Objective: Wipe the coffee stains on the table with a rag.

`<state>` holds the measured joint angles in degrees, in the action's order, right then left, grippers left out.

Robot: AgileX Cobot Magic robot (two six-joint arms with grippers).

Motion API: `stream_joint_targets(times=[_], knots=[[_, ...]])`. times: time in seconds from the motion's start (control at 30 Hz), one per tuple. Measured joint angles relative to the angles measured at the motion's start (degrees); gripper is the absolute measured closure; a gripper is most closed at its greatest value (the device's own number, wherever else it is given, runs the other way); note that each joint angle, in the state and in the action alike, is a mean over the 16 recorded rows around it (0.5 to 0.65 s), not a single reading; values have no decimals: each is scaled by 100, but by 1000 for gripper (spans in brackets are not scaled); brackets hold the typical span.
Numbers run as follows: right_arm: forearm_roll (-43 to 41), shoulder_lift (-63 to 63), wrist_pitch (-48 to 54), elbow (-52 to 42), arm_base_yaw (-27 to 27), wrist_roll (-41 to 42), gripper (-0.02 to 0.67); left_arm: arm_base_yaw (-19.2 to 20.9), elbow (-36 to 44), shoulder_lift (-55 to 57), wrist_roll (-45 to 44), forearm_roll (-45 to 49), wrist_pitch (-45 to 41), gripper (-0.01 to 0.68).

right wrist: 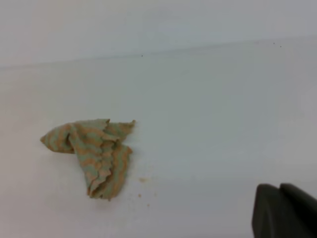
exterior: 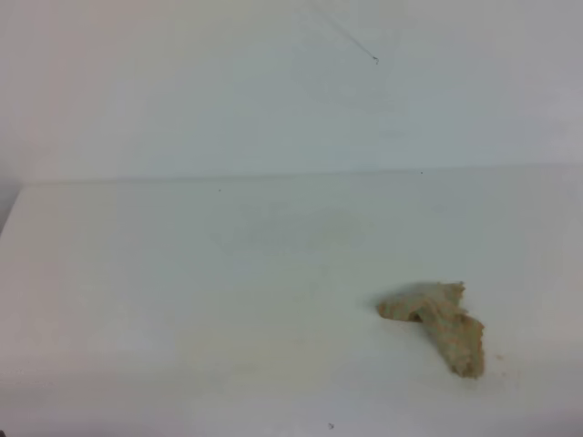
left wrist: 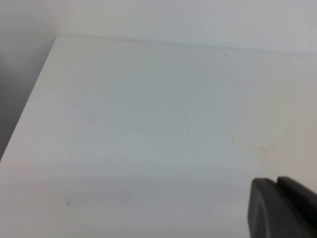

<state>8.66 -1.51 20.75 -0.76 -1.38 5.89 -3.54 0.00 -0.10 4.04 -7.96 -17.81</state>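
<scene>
Nearest the right wrist camera, the right gripper (right wrist: 283, 210) shows only as dark finger ends at the lower right, pressed together with nothing between them, above bare table (right wrist: 213, 129). The left gripper (left wrist: 282, 208) appears the same way in its own view; whether its jaws are parted I cannot tell, and it holds nothing visible. Farther out, the rag (exterior: 437, 323) lies crumpled on the right half of the table, apart from both grippers, its long axis running from upper left to lower right in the high view. Faint tan coffee stains (left wrist: 265, 148) mark the surface. Beyond, wide white tabletop reaches the back edge and wall (exterior: 273, 82).
</scene>
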Motion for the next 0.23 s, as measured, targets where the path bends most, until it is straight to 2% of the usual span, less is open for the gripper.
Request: stream_joint_targets(times=[0.23], knots=[[5, 0, 0, -11, 0, -1, 650, 0, 0, -8, 0, 0, 0, 675]])
